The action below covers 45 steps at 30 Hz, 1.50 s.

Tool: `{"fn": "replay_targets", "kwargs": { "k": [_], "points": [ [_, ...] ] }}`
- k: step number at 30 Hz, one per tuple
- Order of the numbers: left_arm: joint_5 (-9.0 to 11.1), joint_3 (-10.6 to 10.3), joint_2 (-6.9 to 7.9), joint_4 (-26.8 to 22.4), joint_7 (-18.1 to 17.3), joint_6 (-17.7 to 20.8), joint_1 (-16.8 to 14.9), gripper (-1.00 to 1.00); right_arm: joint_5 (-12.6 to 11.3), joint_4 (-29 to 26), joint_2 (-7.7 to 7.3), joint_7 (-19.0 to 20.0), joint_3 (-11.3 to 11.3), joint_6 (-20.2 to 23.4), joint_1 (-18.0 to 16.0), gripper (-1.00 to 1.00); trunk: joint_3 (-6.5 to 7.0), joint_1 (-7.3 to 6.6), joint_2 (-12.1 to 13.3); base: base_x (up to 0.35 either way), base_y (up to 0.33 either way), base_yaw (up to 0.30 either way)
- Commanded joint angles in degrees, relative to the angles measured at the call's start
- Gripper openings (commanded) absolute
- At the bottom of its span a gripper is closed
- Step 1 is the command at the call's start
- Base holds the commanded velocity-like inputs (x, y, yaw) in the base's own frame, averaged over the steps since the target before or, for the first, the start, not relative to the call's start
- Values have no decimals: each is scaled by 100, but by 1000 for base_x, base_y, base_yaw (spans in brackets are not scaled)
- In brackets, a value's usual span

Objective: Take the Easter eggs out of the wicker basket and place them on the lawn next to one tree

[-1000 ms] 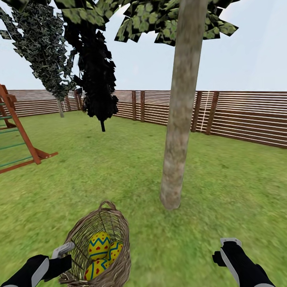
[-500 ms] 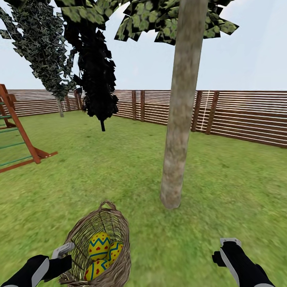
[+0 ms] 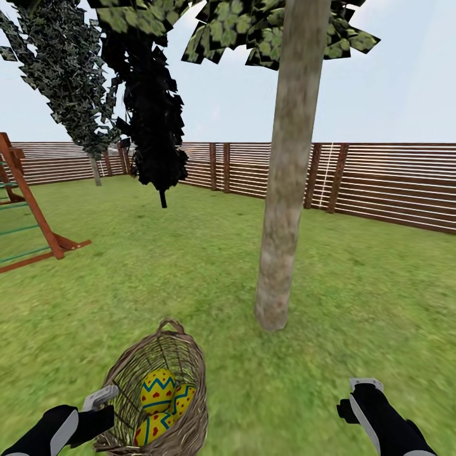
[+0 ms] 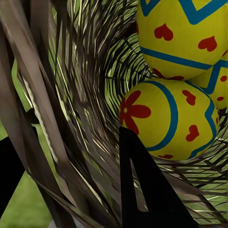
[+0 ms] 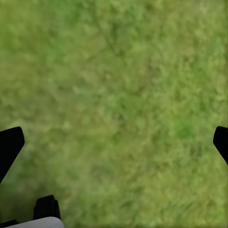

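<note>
The wicker basket (image 3: pixel 183 370) is held above the lawn (image 3: pixel 354 297) close in front of me, left of the tree (image 3: pixel 278 240). Three Easter eggs lie inside it: one on top (image 3: pixel 157 387), one to its right (image 3: pixel 183 398), one lower (image 3: pixel 149 428). My left gripper (image 3: pixel 103 403) grips the basket's left wall. The left wrist view shows the wicker wall (image 4: pixel 71 95) between the fingers and two eggs (image 4: pixel 183 38) (image 4: pixel 166 121) right beside the inner finger (image 4: pixel 142 190). My right gripper (image 3: pixel 362 394) hangs open over bare grass (image 5: pixel 114 95), well right of the basket.
A brown slat fence (image 3: pixel 392 183) rings the yard. A wooden play frame (image 3: pixel 25 215) stands at the left. An almost black tree (image 3: pixel 152 126) and a dark narrow tree (image 3: pixel 69 82) rise farther back. Open grass surrounds the trunk's base.
</note>
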Motion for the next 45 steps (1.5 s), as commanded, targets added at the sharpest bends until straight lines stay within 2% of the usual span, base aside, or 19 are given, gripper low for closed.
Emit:
{"fn": "replay_targets", "kwargs": {
  "k": [1, 30, 36, 45],
  "points": [
    [53, 51, -2, -10, -18, 49, -4, -100, -20, -8, 0, -23, 0, 25, -3, 100, -25, 23, -47, 0, 0, 0],
    [62, 44, -9, -10, -18, 49, -4, -100, -25, 17, 8, -23, 0, 25, -3, 100, -546, 660, -1210, 0, 0, 0],
    [53, 43, -77, -1, -18, 49, -4, -100, -24, 25, 17, -23, 1, 25, -3, 100, -654, 792, -1451, 0, 0, 0],
    [44, 50, -77, -1, -18, 49, -4, -100, -24, 27, 18, -23, 0, 25, -3, 100, -815, 989, -1812, 0, 0, 0]
  ]
}}
